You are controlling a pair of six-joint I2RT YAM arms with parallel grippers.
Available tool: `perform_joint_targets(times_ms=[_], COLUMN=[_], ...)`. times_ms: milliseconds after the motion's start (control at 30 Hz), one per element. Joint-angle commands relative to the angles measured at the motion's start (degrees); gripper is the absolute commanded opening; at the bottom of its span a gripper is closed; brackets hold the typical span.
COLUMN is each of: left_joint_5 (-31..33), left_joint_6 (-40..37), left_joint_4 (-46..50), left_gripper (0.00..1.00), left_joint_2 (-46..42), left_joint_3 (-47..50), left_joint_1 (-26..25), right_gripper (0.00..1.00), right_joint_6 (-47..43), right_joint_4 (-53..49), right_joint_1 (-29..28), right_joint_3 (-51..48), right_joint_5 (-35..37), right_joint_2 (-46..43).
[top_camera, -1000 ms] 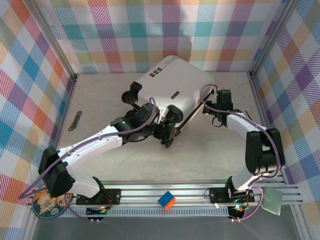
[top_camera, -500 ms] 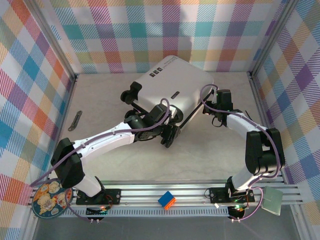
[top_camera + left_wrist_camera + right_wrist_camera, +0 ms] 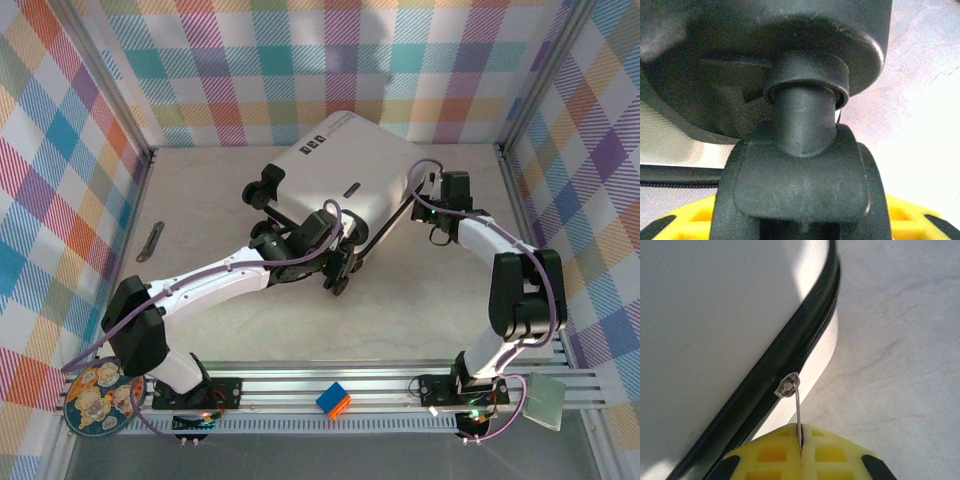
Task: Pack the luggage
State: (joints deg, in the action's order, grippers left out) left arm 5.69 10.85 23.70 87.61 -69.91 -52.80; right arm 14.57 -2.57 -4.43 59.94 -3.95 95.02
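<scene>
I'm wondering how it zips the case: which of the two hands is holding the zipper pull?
The right hand: its yellow fingers are pinched shut on the metal zipper pull at the suitcase's seam. The left hand is at a black wheel instead.

Top camera looks down over the table; wrist cameras sit close against the luggage (shared overhead).

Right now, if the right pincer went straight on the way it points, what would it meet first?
Likely the black zipper seam of the luggage, just ahead: the right pincer is shut on the zipper pull hanging from it.
</scene>
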Motion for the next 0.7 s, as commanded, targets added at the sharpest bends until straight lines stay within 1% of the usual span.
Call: perform_joint_targets(times_ms=[0,200,333,467,600,633,667], left_joint_5=[0.2,-0.1,-0.4,0.7,4.8,5.9,7.1], left_joint_6=[-0.5,-0.8,-0.7,-1.4,-2.2,-2.2,-1.9], left_joint_4=[0.4,0.1,-0.1,1.2,4.9,5.8,6.6], left_gripper=[0.38,0.36,0.35,0.31,0.3,0.34,0.48], left_joint_2=[-3.3,-7.0,-9.6,-11.5,-14.6,-15.6,-16.4], left_joint_3=[2.8,6.4,8.9,10.3,11.7,12.3,12.5], left_joint_1=[-0.9,-0.9,-0.9,-0.9,-0.9,-0.9,-0.8], right_gripper=[0.0,0.0,0.0,0.0,0.0,0.03,0.1], right_joint_6=[0.5,0.3,0.5,0.4,0.5,0.5,0.8], right_joint_4=[0.5,-1.9,-3.6,-3.7,-3.5,-3.7,-3.9], right_joint_1=[3.7,6.5,8.0,8.1,8.2,8.2,8.3], right_joint_3=[5.5,12.9,16.9,16.3,14.2,13.9,13.7], right_joint_5=[2.2,2.6,1.6,1.3,1.8,1.6,1.5], right_joint_2=[2.4,7.6,9.6,8.0,5.7,5.2,4.9])
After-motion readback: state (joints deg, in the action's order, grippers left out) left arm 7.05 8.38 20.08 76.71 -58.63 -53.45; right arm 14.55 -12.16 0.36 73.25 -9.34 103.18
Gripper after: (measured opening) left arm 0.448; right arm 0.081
